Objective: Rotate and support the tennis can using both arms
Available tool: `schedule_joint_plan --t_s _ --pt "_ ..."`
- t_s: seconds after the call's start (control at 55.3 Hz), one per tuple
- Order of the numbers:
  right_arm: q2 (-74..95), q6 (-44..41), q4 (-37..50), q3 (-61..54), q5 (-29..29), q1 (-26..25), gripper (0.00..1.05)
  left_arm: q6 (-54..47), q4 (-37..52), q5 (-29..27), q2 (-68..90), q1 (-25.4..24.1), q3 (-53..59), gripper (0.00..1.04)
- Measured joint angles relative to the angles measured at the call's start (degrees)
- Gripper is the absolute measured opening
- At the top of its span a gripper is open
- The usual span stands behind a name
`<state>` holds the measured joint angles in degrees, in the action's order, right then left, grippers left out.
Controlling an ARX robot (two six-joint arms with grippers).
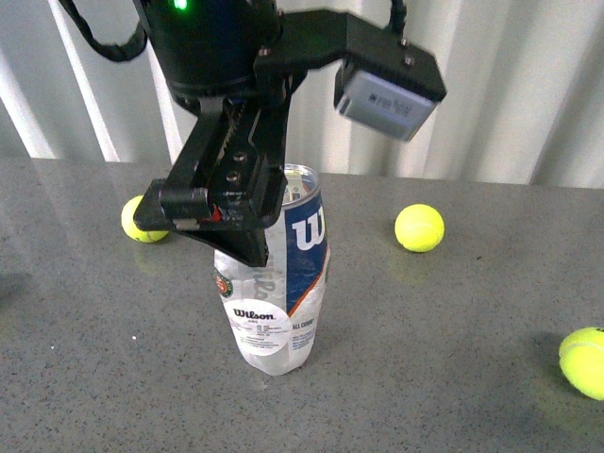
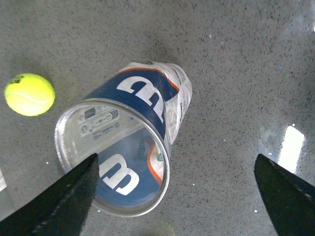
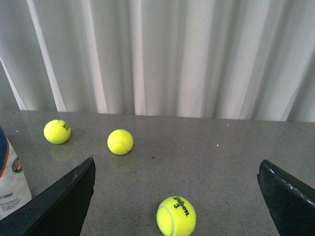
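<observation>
The tennis can (image 1: 278, 293) stands upright and empty on the grey table (image 1: 453, 311), open metal rim up, navy label and white sticker toward me. My left arm (image 1: 226, 160) hangs over it, hiding part of its upper left side. From the left wrist view the can (image 2: 142, 93) is seen from above, and the left gripper (image 2: 175, 163) is open, one finger (image 2: 74, 196) across the rim and the other well clear of it. The right gripper (image 3: 176, 164) is open over a tennis ball on the table, with the can (image 3: 10, 182) off to one side at the picture's edge.
Yellow tennis balls lie loose on the table: one (image 1: 143, 219) behind the can at the left, one (image 1: 419, 227) at the back right, one (image 1: 583, 361) at the right edge. A ball (image 3: 175, 215) lies between the right fingers. White curtains (image 1: 528, 85) close the back.
</observation>
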<state>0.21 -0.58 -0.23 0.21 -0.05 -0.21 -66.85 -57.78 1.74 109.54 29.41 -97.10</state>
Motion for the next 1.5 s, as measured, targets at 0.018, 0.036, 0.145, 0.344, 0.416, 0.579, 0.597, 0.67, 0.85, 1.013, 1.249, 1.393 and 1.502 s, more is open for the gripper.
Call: schedule_joint_plan --t_s 0.018,0.036,0.145,0.344,0.416,0.579,0.597,0.67,0.85,1.013,1.249,1.393,1.502 --pt "0.00 0.00 0.00 0.00 0.00 0.00 0.97 0.04 -0.07 0.26 -0.48 0.00 -0.15 1.00" --pt "0.00 0.00 0.00 -0.02 0.00 0.00 0.97 0.09 -0.22 0.57 -1.20 0.00 -0.44 0.98" --pt "0.00 0.00 0.00 -0.02 0.00 0.00 0.97 0.61 0.92 1.99 -3.61 -0.37 -1.68 0.98" --pt "0.00 0.00 0.00 -0.02 0.02 0.00 0.97 4.50 17.86 11.56 -15.65 -3.02 4.00 0.98" --pt "0.00 0.00 0.00 -0.02 0.00 0.00 0.97 9.49 27.76 14.99 -22.21 -4.68 9.90 0.98" --pt "0.00 0.00 0.00 0.00 0.00 0.00 0.97 33.46 55.71 22.47 -44.92 -15.98 34.56 0.98" --pt "0.00 0.00 0.00 0.00 0.00 0.00 0.97 35.21 57.07 22.60 -46.58 -17.07 36.81 0.98" --pt "0.00 0.00 0.00 0.00 0.00 0.00 0.97 48.89 67.12 7.06 -54.21 -18.38 49.51 0.87" --pt "0.00 0.00 0.00 0.00 0.02 0.00 0.97 64.06 76.28 -9.92 -62.82 -20.90 68.89 0.51" --pt "0.00 0.00 0.00 0.00 0.00 0.00 0.97 65.92 79.17 -7.96 -67.82 -22.95 77.11 0.21" --pt "0.00 0.00 0.00 0.00 -0.02 0.00 0.97 66.73 80.32 -1.99 -74.73 -28.70 85.48 0.04" --pt "0.00 0.00 0.00 0.00 0.00 0.00 0.97 66.77 80.30 -1.95 -78.23 -29.31 88.54 0.04" --pt "0.00 0.00 0.00 0.00 0.00 0.00 0.97 66.77 79.32 -1.75 -81.61 -29.31 90.82 0.04"
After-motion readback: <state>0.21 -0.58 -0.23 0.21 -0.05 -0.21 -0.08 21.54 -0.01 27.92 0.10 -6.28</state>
